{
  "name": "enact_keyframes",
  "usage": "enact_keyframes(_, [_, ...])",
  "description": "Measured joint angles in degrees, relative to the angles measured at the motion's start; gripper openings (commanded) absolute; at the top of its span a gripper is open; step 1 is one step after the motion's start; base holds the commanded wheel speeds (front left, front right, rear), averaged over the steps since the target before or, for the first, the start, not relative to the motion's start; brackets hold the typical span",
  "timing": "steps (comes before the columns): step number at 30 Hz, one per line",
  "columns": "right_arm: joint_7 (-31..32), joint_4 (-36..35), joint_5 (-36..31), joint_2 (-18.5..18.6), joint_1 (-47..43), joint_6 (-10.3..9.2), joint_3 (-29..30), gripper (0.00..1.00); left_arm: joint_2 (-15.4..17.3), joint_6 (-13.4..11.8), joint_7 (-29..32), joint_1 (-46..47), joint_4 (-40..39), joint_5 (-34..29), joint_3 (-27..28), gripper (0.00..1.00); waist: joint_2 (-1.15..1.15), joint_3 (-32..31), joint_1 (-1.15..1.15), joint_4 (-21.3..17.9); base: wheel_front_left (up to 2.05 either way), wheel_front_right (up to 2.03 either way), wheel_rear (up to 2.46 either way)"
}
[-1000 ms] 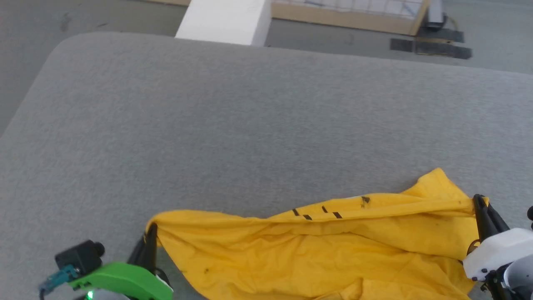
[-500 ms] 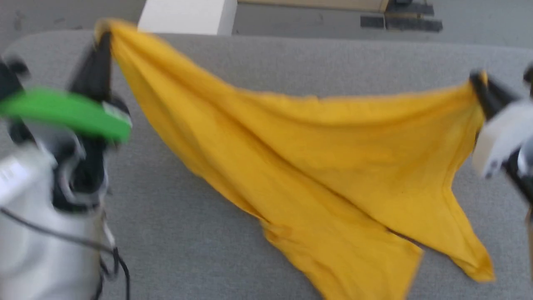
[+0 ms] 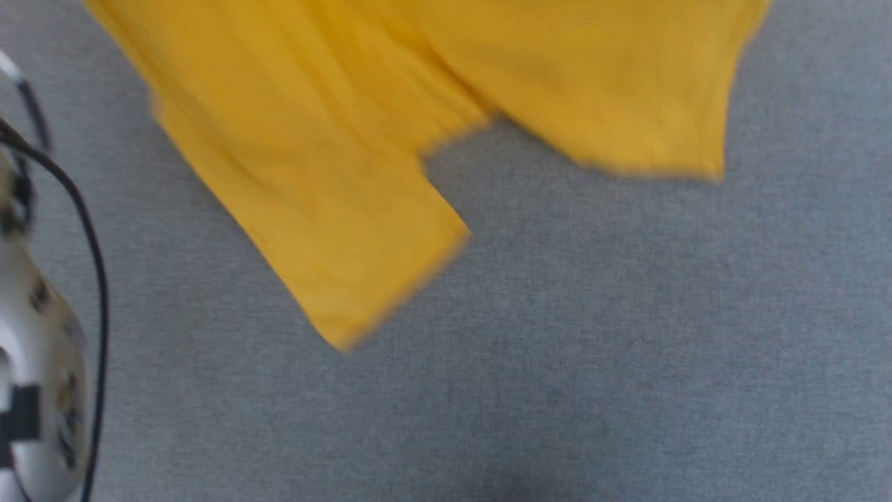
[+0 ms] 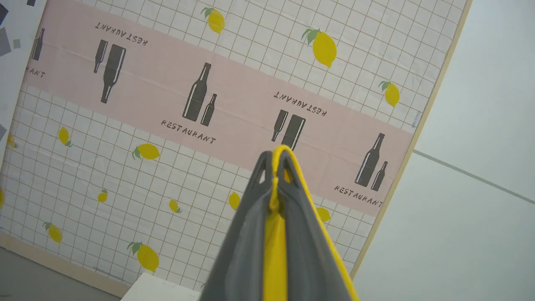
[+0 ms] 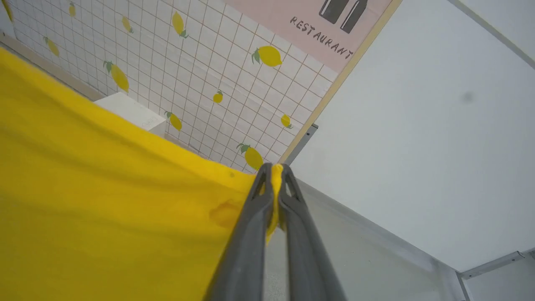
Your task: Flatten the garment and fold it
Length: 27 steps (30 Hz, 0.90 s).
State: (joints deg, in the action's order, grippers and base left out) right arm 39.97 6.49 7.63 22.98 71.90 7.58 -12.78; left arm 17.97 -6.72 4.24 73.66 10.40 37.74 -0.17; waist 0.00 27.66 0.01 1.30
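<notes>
The garment, a bright yellow T-shirt, hangs blurred across the top of the head view above the grey table, one sleeve dangling lowest at centre left. In the left wrist view my left gripper is shut on a thin yellow edge of the garment, raised against a tiled wall. In the right wrist view my right gripper is shut on another edge of the garment, whose cloth spreads away to the left.
My pale left forearm with a black cable runs down the head view's left edge. A white box stands by the lemon-patterned wall panel. A plain white wall lies to the right.
Both grippers have swung the garment up off the table, from bunched at the near edge to hanging spread in the air. The head view has tilted down, so the grippers left it.
</notes>
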Motion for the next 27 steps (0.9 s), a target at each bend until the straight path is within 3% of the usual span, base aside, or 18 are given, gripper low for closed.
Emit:
enact_keyframes(8, [-8.09, 8.17, -9.02, -4.00, 13.00, 0.00, 1.77, 0.00, 1.68, 0.87, -8.55, 15.33, 4.91, -1.33, 1.88, 0.00, 0.00, 6.28, 0.00, -1.48, 0.00, 0.00, 0.00])
enact_keyframes(15, [-15.27, 11.41, -12.78, -5.14, 15.75, 0.00, 4.32, 0.00, 2.23, 5.73, -14.01, 19.62, 7.71, -0.78, 2.59, 0.00, 0.00, 7.27, 0.00, -1.37, 0.00, 0.00, 0.00])
enact_keyframes(24, [-17.27, 16.03, -6.53, -4.16, -2.87, 0.00, 1.15, 0.00, 5.63, 10.22, -12.36, -2.74, 17.89, -3.96, -2.61, 0.00, 0.00, 2.27, 0.00, 0.28, 0.00, 0.00, 0.00])
enact_keyframes(25, [-16.59, 15.18, -1.93, -3.52, -11.56, 0.00, 0.18, 0.00, 6.64, 11.03, -10.21, -13.47, 19.15, -4.48, -4.80, 0.00, 0.00, -0.51, -0.01, 0.88, 0.00, 0.00, 0.00])
enact_keyframes(27, [-15.50, 13.41, 0.75, -3.02, -17.34, 0.00, 0.04, 0.00, 6.79, 11.77, -7.91, -20.39, 18.94, -4.15, -6.11, 0.00, 0.00, -2.27, -0.01, 1.22, 0.00, 0.00, 0.00])
